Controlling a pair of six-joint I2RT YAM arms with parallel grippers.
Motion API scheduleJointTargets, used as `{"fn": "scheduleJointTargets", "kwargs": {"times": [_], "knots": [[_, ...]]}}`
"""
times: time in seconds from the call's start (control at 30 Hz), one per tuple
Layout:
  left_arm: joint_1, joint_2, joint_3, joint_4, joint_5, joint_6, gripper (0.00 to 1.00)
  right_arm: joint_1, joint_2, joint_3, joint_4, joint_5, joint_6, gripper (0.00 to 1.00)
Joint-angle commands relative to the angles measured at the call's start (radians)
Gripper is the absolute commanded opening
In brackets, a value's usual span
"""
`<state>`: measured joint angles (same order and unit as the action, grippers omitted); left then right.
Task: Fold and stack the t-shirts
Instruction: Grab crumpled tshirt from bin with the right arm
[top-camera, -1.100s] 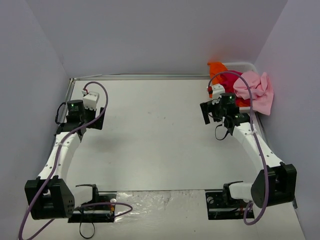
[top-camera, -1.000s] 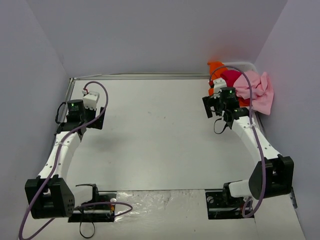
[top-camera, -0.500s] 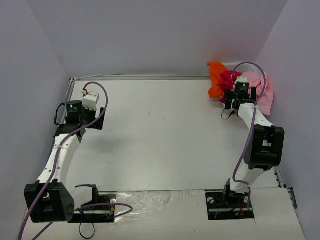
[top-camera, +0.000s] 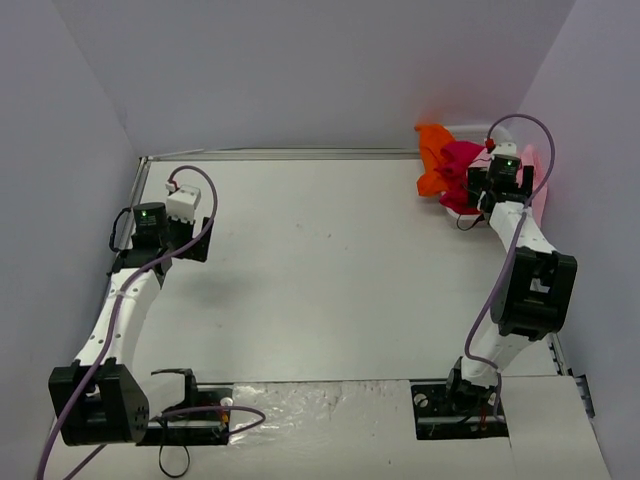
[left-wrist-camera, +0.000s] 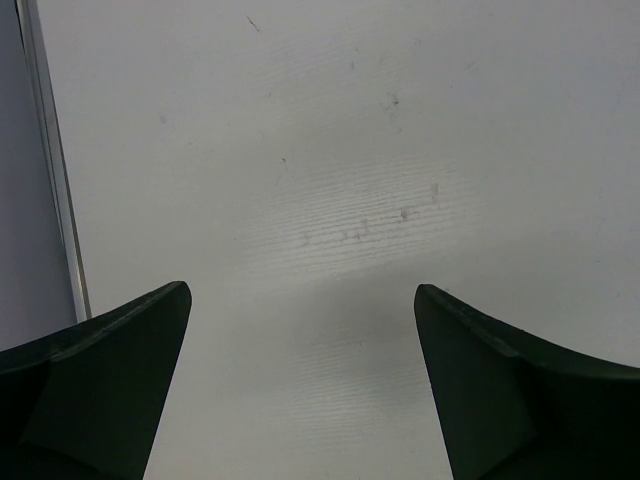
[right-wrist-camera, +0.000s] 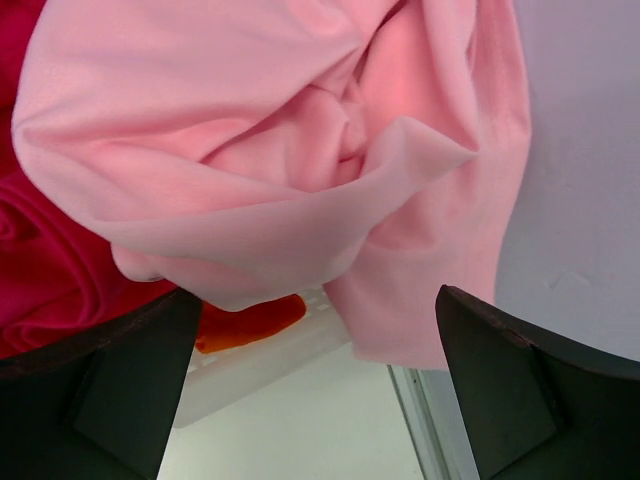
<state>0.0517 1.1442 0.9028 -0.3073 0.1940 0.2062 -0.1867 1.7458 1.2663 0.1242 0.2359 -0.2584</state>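
Crumpled t-shirts lie in a white basket at the back right: an orange one (top-camera: 433, 150), a magenta-red one (top-camera: 457, 170) and a light pink one (top-camera: 538, 178) draped over the basket's right side. My right gripper (top-camera: 497, 168) hangs open just over the pile. In the right wrist view the pink shirt (right-wrist-camera: 270, 140) fills the frame, with magenta cloth (right-wrist-camera: 40, 270) at left and orange cloth (right-wrist-camera: 250, 320) beneath; the gripper (right-wrist-camera: 315, 330) holds nothing. My left gripper (top-camera: 185, 205) is open and empty above bare table at the far left (left-wrist-camera: 300, 320).
The white mesh basket (right-wrist-camera: 255, 365) stands in the back right corner against the wall. A metal rail (top-camera: 280, 153) runs along the table's far edge, another down the left edge (left-wrist-camera: 55, 180). Purple-grey walls enclose the table on three sides.
My right arm has swung from over the table, left of the basket, back and right until its gripper is above the shirts. The left arm has hardly moved.
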Motion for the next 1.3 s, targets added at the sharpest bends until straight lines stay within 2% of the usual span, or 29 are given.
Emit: {"fn": "scheduleJointTargets", "kwargs": {"times": [0.0, 0.23, 0.6, 0.7, 0.77, 0.8, 0.9, 1.07, 1.17, 1.27], "knots": [[-0.001, -0.012, 0.013, 0.008, 0.024, 0.012, 0.94, -0.013, -0.066, 0.025, 0.025, -0.014, 0.007, 1.00], [-0.001, -0.008, 0.016, 0.002, 0.030, 0.009, 0.94, -0.036, -0.008, 0.082, 0.028, 0.006, 0.022, 0.98], [-0.001, 0.003, 0.018, -0.009, 0.032, 0.010, 0.94, -0.053, 0.141, 0.169, 0.054, 0.043, 0.036, 0.82], [0.000, 0.009, 0.018, -0.009, 0.039, 0.010, 0.94, -0.060, 0.179, 0.182, 0.072, 0.054, 0.034, 0.73], [0.000, 0.015, 0.018, -0.010, 0.039, 0.012, 0.94, -0.068, 0.193, 0.191, 0.078, 0.057, 0.036, 0.60], [-0.001, 0.018, 0.018, -0.012, 0.038, 0.013, 0.94, -0.076, 0.204, 0.197, 0.080, 0.057, 0.039, 0.49], [-0.001, 0.022, 0.018, -0.013, 0.036, 0.018, 0.94, -0.085, 0.202, 0.186, 0.083, 0.045, 0.047, 0.40], [-0.001, 0.025, 0.018, -0.016, 0.033, 0.019, 0.94, -0.091, 0.132, 0.130, 0.094, 0.020, 0.039, 0.41], [0.000, 0.023, 0.021, -0.021, 0.035, 0.021, 0.94, -0.089, 0.075, 0.091, 0.095, 0.008, 0.033, 0.47], [-0.001, 0.023, 0.022, -0.021, 0.036, 0.021, 0.94, -0.091, 0.025, 0.058, 0.095, -0.003, 0.027, 0.47]]}}
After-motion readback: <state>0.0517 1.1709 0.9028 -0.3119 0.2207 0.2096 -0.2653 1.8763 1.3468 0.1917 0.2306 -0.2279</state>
